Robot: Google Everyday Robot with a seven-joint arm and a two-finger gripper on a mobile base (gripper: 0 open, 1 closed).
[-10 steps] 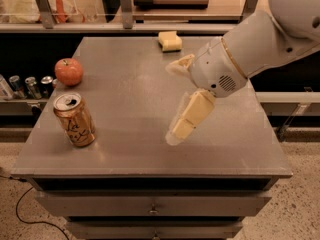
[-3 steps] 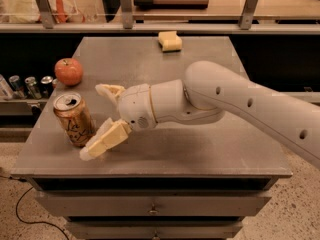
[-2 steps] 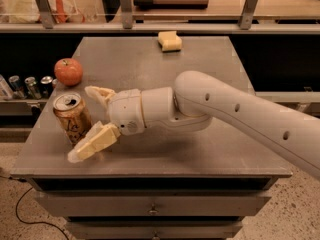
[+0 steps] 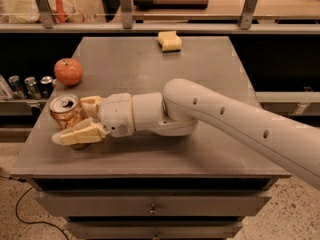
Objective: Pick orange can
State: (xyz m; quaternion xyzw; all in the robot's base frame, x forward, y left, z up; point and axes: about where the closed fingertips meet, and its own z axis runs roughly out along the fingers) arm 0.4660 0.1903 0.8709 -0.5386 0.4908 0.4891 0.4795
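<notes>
In the camera view we see the orange can [image 4: 65, 111] standing upright near the left front corner of the table [image 4: 200, 74], a flat, dull grey top. The can is a slim cylinder with glossy amber walls and a silver lid. Just behind it sits a round, smooth red-orange apple [image 4: 68, 71], apart from the can. A pale yellow sponge block [image 4: 169, 40] lies at the far edge, well apart from both.

The arm [image 4: 240, 121] is a smooth white tube that comes in from the lower right and reaches low across the table to the left. Its gripper [image 4: 72, 120] lies level with the can. One cream finger sits behind the can and the other in front of it, and we read them as closing on its wall, not yet pinching it.

Small silver-topped cans [image 4: 32, 86] stand on a lower ledge left of the table.
</notes>
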